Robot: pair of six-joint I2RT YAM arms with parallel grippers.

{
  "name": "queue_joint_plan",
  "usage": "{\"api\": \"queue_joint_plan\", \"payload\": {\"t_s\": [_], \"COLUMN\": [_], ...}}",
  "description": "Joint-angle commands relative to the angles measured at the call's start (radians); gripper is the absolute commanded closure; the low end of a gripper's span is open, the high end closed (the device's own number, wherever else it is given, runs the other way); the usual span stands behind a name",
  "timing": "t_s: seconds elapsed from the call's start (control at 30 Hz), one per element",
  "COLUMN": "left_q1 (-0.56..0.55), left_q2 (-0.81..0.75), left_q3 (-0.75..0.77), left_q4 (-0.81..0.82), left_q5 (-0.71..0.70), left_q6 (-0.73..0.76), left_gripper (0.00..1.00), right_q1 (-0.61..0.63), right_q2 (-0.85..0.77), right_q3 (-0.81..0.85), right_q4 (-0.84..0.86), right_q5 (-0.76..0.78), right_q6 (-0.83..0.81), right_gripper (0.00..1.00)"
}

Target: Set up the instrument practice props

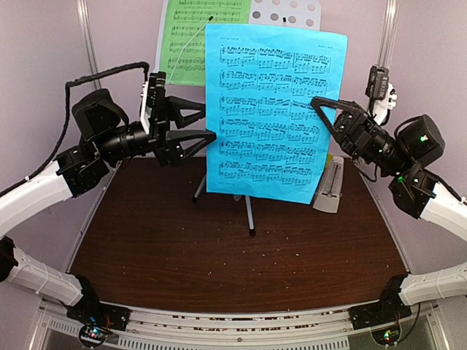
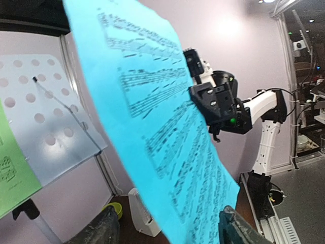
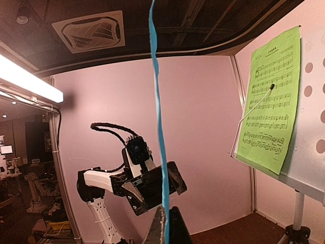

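Observation:
A blue music sheet (image 1: pixel 273 109) hangs upright in mid-air in front of the white perforated music stand (image 1: pixel 288 11). My right gripper (image 1: pixel 319 104) is shut on the sheet's right edge; in the right wrist view the sheet (image 3: pixel 158 101) shows edge-on, pinched at my gripper (image 3: pixel 166 223). My left gripper (image 1: pixel 210 120) is wide open at the sheet's left edge, one finger on each side of it (image 2: pixel 170 229), not touching. A green music sheet (image 1: pixel 193 36) rests on the stand under a wire retainer. The white pyramid metronome (image 1: pixel 330 186) stands on the table behind the blue sheet's lower right corner.
The stand's silver tripod legs (image 1: pixel 248 211) reach onto the dark brown table (image 1: pixel 219 262). A small lime-green bowl (image 2: pixel 114 209) sits beside the metronome (image 2: pixel 142 213) near the back wall. Pink walls close in the back and sides.

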Motion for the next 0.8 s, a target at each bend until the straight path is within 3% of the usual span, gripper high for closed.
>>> {"api": "queue_joint_plan", "payload": {"t_s": [0.0,0.37,0.53,0.77], "left_q1": [-0.043,-0.052,-0.05,-0.002], "left_q2": [0.04,0.127,0.203,0.303], "left_q3": [0.096,0.289,0.436,0.661], "left_q4": [0.053,0.029,-0.046,-0.168], "left_q5": [0.103,0.008,-0.143,-0.335], "left_q6": [-0.008,-0.024,-0.039,-0.106], "left_gripper": [0.35,0.98,1.0,1.0], "right_q1": [-0.016,-0.046,-0.061,-0.068], "right_q2": [0.031,0.141,0.226,0.371], "right_q3": [0.061,0.19,0.338,0.589], "right_q4": [0.079,0.095,-0.022,-0.177], "right_q5": [0.021,0.119,0.274,0.475], "right_q6": [0.054,0.05,-0.007,-0.083], "right_gripper": [1.0,1.0,0.98,0.7]}}
